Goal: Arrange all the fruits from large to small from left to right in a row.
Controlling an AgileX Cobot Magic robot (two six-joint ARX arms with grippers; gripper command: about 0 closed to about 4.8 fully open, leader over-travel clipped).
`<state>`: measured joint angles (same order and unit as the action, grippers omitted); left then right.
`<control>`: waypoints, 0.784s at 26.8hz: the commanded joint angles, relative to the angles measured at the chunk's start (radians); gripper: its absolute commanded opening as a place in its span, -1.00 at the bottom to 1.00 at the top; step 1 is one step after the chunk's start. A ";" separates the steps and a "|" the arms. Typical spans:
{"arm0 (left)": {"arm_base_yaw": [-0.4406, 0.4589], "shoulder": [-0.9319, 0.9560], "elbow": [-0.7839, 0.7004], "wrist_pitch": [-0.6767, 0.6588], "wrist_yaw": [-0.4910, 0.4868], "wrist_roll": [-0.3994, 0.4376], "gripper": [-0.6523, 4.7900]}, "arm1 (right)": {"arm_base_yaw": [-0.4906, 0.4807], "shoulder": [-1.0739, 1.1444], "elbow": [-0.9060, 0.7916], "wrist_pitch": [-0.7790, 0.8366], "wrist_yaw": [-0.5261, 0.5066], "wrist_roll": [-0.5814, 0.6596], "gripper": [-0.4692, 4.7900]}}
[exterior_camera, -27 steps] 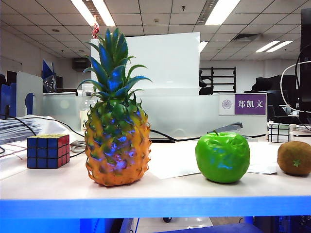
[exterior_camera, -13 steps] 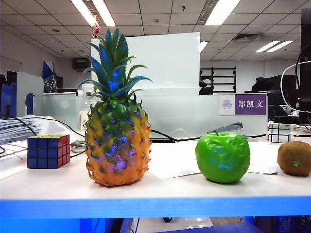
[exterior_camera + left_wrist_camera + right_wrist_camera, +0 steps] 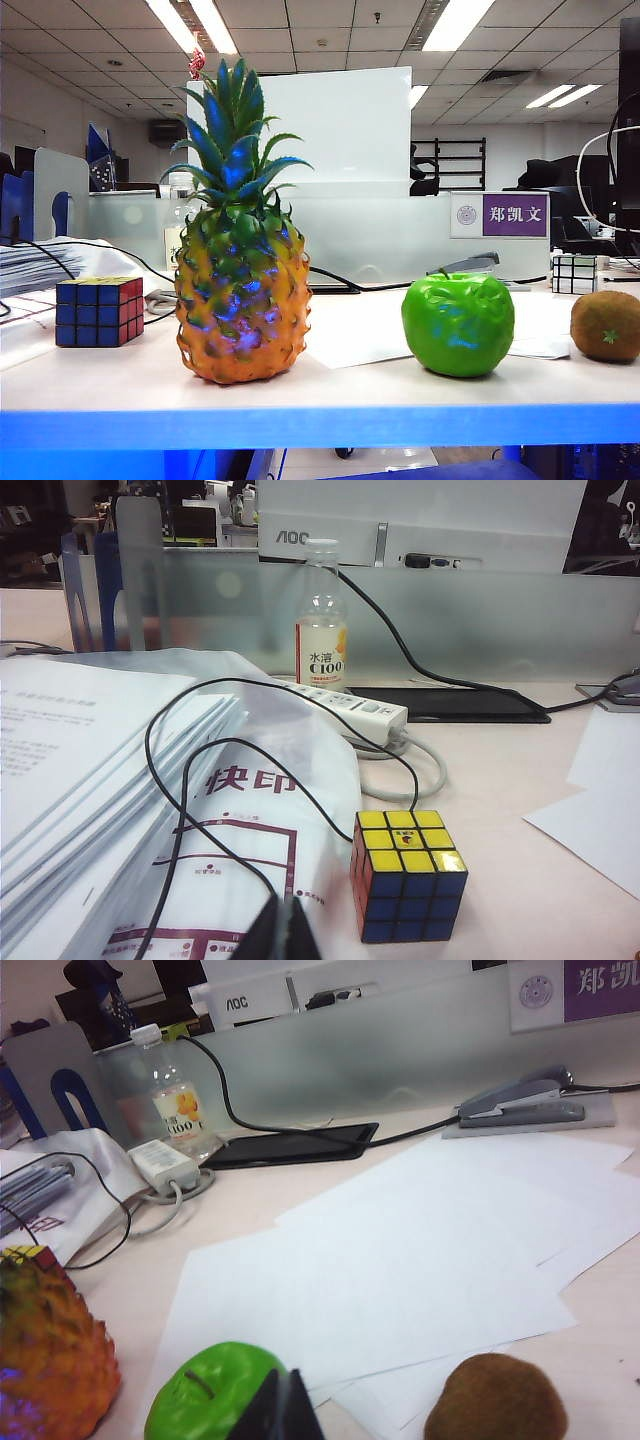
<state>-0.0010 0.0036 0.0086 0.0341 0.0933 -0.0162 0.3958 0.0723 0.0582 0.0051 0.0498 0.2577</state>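
So on the pale table [image 3: 130,385] there's a row along the front edge: a tall orange-yellow pineapple with a spiky green crown [image 3: 241,290] standing upright, then a glossy bright-green apple [image 3: 458,324] toward the right, and a small fuzzy brown kiwi [image 3: 606,326] right at the right-hand edge of the exterior view, all apart from each other. A multicoloured Rubik's cube [image 3: 98,311] sits near the left end, just beside the pineapple but not touching. Further back toward the far right is a small black-and-white cube [image 3: 574,273]. The left gripper [image 3: 285,935] hangs low over a printed plastic bag on a stack of papers [image 3: 90,770], next to the Rubik's cube, fingers nearly closed, with what looks like a thin black cable between them. The right gripper [image 3: 280,1410] hovers just in front of the apple, with the kiwi off to one side and the pineapple on the other; its fingers are pressed together and empty. Loose white paper sheets [image 3: 420,1250] lie behind the fruit, and a small drink bottle [image 3: 321,615] stands near the back edge.
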 commanded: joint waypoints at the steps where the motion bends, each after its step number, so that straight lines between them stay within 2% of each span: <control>1: 0.001 -0.002 0.001 0.016 -0.003 0.005 -0.78 | -0.102 -0.032 0.004 0.013 -0.056 0.004 -0.84; 4: 0.001 -0.002 0.001 0.010 -0.002 0.005 -0.78 | -0.253 -0.057 0.003 0.013 -0.095 0.004 -0.84; 8: 0.002 -0.002 0.001 0.004 -0.003 0.004 -0.78 | -0.459 -0.071 0.004 0.016 -0.096 0.004 -0.84; 11: 0.001 -0.002 0.001 0.004 -0.002 0.005 -0.78 | -0.549 -0.071 -0.014 0.036 -0.060 0.004 -0.84; 13: 0.002 -0.002 0.001 0.005 -0.002 0.004 -0.78 | -0.556 -0.071 -0.046 0.073 -0.019 0.004 -0.84; 15: 0.001 -0.002 0.001 0.003 -0.003 0.004 -0.78 | -0.545 -0.071 -0.056 0.026 0.026 0.003 -0.85; 21: 0.001 -0.002 0.001 0.004 -0.002 0.005 -0.78 | -0.525 -0.071 -0.056 -0.117 0.011 0.003 -0.84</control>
<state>0.0002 0.0036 0.0086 0.0280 0.0933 -0.0162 -0.1303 0.0025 0.0093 -0.0917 0.0673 0.2592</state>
